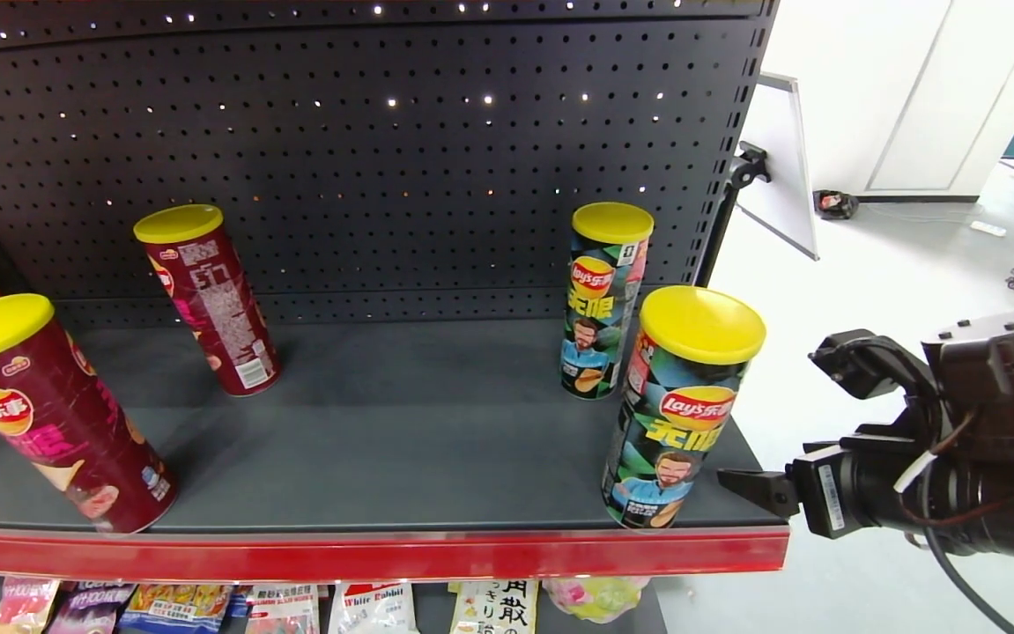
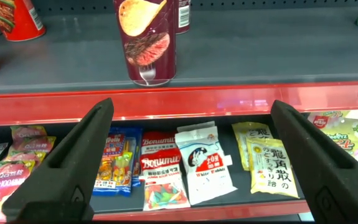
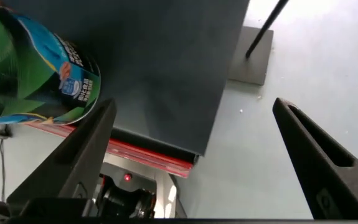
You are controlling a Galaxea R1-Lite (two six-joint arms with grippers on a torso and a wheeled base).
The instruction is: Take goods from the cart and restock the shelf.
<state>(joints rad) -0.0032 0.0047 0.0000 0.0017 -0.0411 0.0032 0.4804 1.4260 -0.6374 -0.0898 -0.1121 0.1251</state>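
The green-patterned cardboard chip tube with a yellow plastic lid (image 1: 687, 405) stands at the front right corner of the dark grey metal shelf (image 1: 401, 414). It is upright, its long axis vertical, lid up, label toward the front edge. The right gripper (image 1: 769, 416) hangs just off the shelf's right end, jaws spread and empty. The left gripper (image 2: 191, 104) faces the red front edge, jaws wide apart. With maroon chip tubes (image 1: 207, 299) at the left end and bare shelf between, restocking looks partly done.

Cans (image 1: 683, 405) on shelf (image 1: 401, 440), snack bags (image 1: 374, 608) below
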